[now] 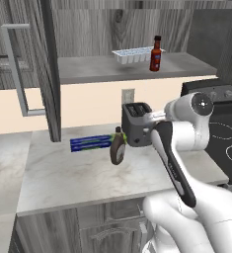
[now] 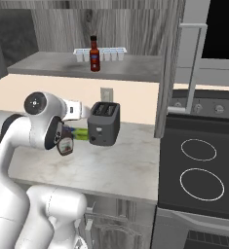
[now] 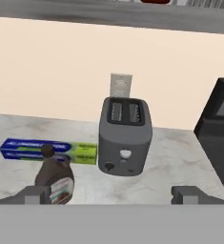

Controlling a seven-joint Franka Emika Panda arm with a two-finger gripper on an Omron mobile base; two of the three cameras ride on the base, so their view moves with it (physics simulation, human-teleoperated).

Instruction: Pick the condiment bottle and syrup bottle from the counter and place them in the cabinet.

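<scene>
1. Red condiment bottle [image 1: 156, 53] is upright on the cabinet [image 1: 137, 69] shelf, just beside a pale ice tray [image 1: 132, 55]. Same in the right base view: bottle [image 2: 94, 54] in front of the tray [image 2: 101, 54]. That half of the task reads as done.
2. Brown syrup bottle [image 1: 118, 147] is on the counter [image 1: 73, 178], not yet moved. It stands just left of the grey toaster [image 1: 136, 123] and in front of a blue-and-green box [image 1: 90, 143] lying flat by the wall.
3. Hand view: syrup bottle [image 3: 55, 177] sits at lower left, toaster [image 3: 125, 135] centre, box [image 3: 46, 151] behind the bottle.
4. Gripper [image 3: 111, 195]: fingertips are spread wide with nothing between them, so it's open and empty. The left fingertip [image 3: 31, 195] looks close to the bottle or overlapping it in the picture; can't tell if it touches.
5. The gripper is centred on the toaster, not on the bottle, so it isn't lined up for the grasp yet, by my read.
6. Cabinet door [image 1: 26, 69] with the silver bar handle [image 1: 16, 69] is open, and the shelf has free space beside the red bottle.
7. Left to do: shift toward the syrup bottle, grasp, lift to the shelf, release.
8. Risk: the toaster is right beside the bottle, so there's little room for the finger on that side. The rounded body may slip, so a grip at the neck could be safer.
</scene>
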